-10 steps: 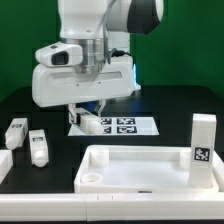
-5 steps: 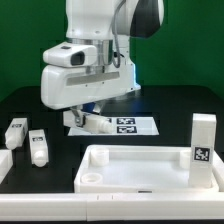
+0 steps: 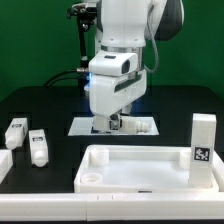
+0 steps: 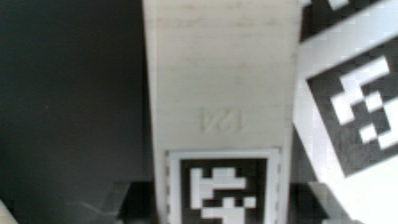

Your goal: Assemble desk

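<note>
we see the gripper (image 3: 114,123) low over the marker board (image 3: 146,127), its jaws closed on a leg block (image 4: 217,100) that runs lengthwise between them; the desk top (image 3: 130,185) lies apart, nearer the camera.

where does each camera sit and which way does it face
Exterior view: off the arm, on the desk top's side of the table, facing across it to the arm, whose claw hangs over the marker board.
Wrist view: on the wrist, looking down at a leg block; the claw's two fingertips show at the bottom, either side of it.
Shared: both see the marker board.
</note>
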`<move>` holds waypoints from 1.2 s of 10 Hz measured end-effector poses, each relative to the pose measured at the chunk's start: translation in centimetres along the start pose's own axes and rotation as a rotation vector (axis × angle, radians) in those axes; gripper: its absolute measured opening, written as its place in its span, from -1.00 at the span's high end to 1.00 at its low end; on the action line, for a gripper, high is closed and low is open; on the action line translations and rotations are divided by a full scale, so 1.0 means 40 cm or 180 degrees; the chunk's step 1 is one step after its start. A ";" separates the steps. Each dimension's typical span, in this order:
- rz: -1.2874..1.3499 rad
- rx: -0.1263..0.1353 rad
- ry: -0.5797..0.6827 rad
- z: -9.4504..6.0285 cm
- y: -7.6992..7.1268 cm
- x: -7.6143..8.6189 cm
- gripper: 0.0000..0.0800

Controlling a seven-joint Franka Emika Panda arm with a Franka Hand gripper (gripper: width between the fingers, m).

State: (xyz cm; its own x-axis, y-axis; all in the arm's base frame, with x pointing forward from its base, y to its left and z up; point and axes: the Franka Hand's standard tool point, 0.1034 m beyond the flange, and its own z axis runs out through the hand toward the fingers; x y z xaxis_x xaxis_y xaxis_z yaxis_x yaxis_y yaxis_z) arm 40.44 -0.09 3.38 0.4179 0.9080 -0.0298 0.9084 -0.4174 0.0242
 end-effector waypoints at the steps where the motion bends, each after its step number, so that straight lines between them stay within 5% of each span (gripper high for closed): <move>1: -0.0229 -0.0005 -0.0015 0.000 0.000 -0.001 0.29; 4: -0.1331 -0.0023 -0.0053 0.005 -0.036 0.062 0.29; 5: -0.1647 0.0000 -0.0064 0.002 -0.034 0.049 0.29; 6: -0.1643 0.0036 -0.0078 -0.007 -0.007 -0.010 0.29; 10: -0.2512 0.0058 -0.0138 0.005 -0.017 -0.011 0.29; 12: -0.3242 0.0209 -0.0096 0.045 -0.054 -0.008 0.29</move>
State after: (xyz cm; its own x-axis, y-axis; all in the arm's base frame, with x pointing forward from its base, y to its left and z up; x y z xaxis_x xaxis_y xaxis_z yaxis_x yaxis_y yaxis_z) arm 38.37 0.44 1.53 -0.5544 0.8317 -0.0308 0.8307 0.5508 -0.0814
